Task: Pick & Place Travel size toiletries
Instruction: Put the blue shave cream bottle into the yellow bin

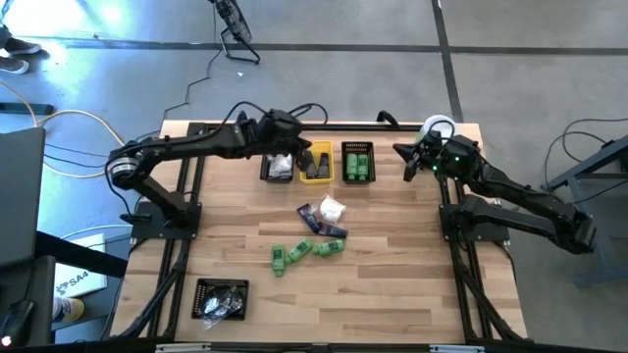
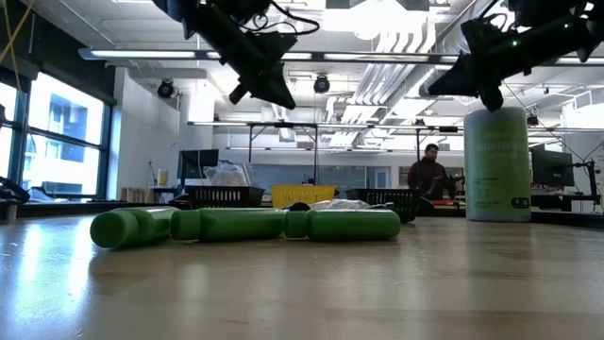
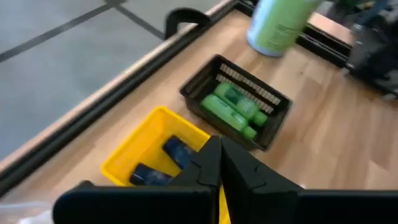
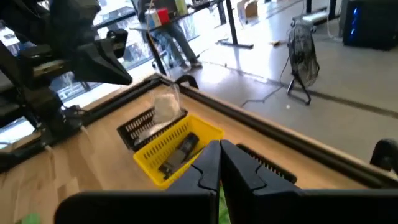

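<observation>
Both fingers of the left gripper [image 1: 307, 157] are pressed together on nothing, above the yellow bin [image 1: 316, 164] that holds dark tubes [image 3: 177, 149]. Over by the pale-green cylinder [image 1: 439, 127], the right gripper [image 1: 410, 162] is likewise closed and empty. Green bottles [image 1: 306, 251], a white packet [image 1: 332, 208] and more tubes lie mid-table; others fill the black bin [image 1: 357, 163].

No legible txt; print on big pale-green cylinder [image 2: 496, 161] too blurry.
</observation>
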### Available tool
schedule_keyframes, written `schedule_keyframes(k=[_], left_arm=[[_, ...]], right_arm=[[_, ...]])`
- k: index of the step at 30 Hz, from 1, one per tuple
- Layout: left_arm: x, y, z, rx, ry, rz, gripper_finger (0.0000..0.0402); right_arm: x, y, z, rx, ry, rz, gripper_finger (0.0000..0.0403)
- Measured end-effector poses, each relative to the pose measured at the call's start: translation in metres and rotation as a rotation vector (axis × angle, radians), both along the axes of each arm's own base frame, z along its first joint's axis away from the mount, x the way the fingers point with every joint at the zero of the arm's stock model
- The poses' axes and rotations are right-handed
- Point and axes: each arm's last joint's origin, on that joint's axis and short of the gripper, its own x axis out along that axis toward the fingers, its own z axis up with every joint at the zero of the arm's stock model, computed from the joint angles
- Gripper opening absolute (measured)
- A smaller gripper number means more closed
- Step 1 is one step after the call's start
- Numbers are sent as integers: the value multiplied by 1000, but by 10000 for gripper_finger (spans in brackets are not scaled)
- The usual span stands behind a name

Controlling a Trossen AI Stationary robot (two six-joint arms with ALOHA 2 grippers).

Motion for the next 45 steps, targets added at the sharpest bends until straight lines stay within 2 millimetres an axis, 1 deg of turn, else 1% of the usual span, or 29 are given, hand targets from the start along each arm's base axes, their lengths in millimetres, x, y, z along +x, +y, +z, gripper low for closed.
schedule_keyframes(k=[3, 6, 9, 12, 14, 17, 20, 23, 25, 29, 31, 34, 39, 45], left_arm=[[-4, -5, 1, 21, -82, -33, 1], [-4, -13, 4, 51, -192, -48, 1], [-1, -19, 1, 51, -232, -66, 1], [0, -22, 3, 68, -239, -91, 1], [0, -24, 0, 61, -218, -108, 1], [3, -24, -3, 54, -214, -117, 1], [3, -25, -4, -19, -237, -106, 1], [3, -26, -5, -98, -250, -126, 1], [3, -28, -6, -119, -246, -173, 1], [3, -29, -6, -143, -247, -209, 7], [3, -30, -7, -166, -243, -222, 19], [2, -30, -11, -219, -216, -197, 49], [-2, -31, -18, -277, -151, -166, 114], [-2, -32, -19, -369, -163, -109, 196]], right_arm=[[5, 2, -3, 16, 21, 32, 2], [8, 5, -4, 11, 27, 87, 2], [10, 8, -4, 10, 21, 129, 2], [12, 10, -3, 6, 12, 176, 2], [13, 12, -3, -8, 19, 222, 2], [13, 13, -3, -70, 47, 295, 2], [13, 14, -3, -122, 67, 335, 2], [13, 15, -3, -124, 70, 353, 2], [13, 16, -4, -119, 71, 386, 2], [13, 17, -6, -124, 86, 425, 2], [13, 17, -6, -120, 94, 426, 2], [13, 17, -7, -120, 98, 427, 2], [13, 17, -7, -123, 99, 424, 2], [13, 17, -7, -124, 99, 421, 2]])
